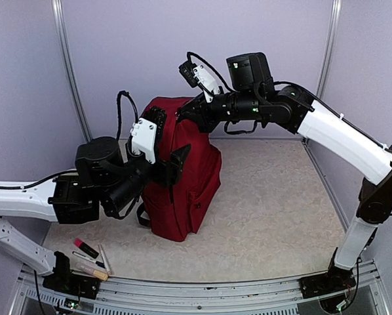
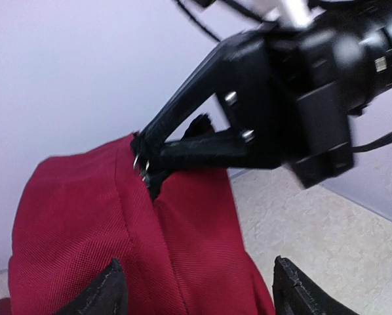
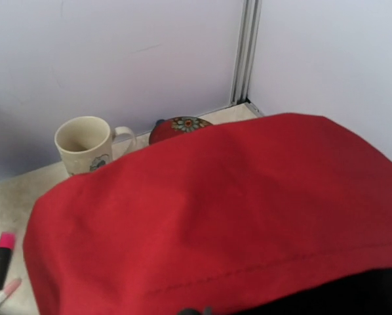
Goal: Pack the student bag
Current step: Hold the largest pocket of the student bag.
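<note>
- The bag (image 1: pixel 189 190) stands upright on the table (image 1: pixel 274 216), about mid-width and towards the back wall, with its narrow side to the near edge.
- It is dark red, with black straps hanging at its lower left.
- The right gripper (image 1: pixel 186 117) reaches in from the right to the bag's top edge.
- In the left wrist view its two black fingers (image 2: pixel 183 154) meet at a point on the top seam. It is clenched on the bag there, just above the metal zip pulls (image 2: pixel 141 164).
- The left gripper (image 1: pixel 169 141) sits at the bag's upper left side and is released, its jaws spread wide.
- Its fingertips (image 2: pixel 104 292) show at the bottom of its own camera view with red fabric between them. Whether they touch the fabric cannot be told.
- The right wrist view is mostly filled by the bag's red top panel.
- Beyond the panel a cream mug (image 3: pixel 84 144) stands upright near the wall, its handle to the right.
- A round red thing (image 3: pixel 181 126) with a flower pattern lies just beside the mug, partly hidden by the bag.
- A pink marker (image 1: pixel 86 248) and some pens (image 1: pixel 91 269) lie at the near left corner, well apart from the bag.
</note>
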### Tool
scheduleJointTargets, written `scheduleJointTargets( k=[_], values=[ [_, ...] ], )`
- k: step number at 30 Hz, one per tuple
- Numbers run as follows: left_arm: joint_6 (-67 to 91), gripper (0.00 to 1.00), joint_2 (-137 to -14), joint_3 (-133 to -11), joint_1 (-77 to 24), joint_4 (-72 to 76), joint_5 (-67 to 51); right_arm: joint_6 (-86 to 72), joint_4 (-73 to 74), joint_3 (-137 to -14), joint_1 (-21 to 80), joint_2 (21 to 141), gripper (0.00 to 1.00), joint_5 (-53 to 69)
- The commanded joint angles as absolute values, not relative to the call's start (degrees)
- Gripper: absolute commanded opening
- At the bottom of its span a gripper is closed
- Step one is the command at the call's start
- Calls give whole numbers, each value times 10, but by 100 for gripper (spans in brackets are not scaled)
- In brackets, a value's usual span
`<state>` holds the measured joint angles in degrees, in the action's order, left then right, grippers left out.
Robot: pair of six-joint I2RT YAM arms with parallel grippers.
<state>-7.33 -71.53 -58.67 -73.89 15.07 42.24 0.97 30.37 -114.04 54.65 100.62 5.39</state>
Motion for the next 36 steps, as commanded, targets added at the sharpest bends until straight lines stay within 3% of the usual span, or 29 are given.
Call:
scheduleJointTargets(
  k=[1, 3, 6, 9, 11, 16, 24, 30, 36],
  values=[
    [-35, 67, -739, -621, -689, 52, 452, -16, 265, -1104, 555, 960, 0, 64],
    [-36, 56, -728, -609, -682, 65, 447, -17, 262, -1091, 556, 952, 0, 60],
    [-35, 26, -701, -581, -679, 99, 421, -16, 259, -1078, 555, 945, 0, 53],
    [-27, 14, -676, -562, -674, 110, 370, -10, 257, -1069, 555, 942, 0, 46],
    [-27, 16, -664, -552, -671, 112, 335, -7, 256, -1064, 555, 942, 0, 39],
    [-37, 33, -643, -549, -661, 115, 316, -4, 258, -1064, 555, 949, 0, 45],
    [-43, 34, -678, -595, -620, 70, 338, -1, 266, -1075, 554, 955, 0, 46],
    [-56, 68, -690, -625, -620, 55, 187, 0, 269, -1074, 555, 958, 0, 41],
    [-30, 56, -731, -680, -583, 12, 195, 0, 270, -1075, 554, 961, 0, 45]
  ],
)
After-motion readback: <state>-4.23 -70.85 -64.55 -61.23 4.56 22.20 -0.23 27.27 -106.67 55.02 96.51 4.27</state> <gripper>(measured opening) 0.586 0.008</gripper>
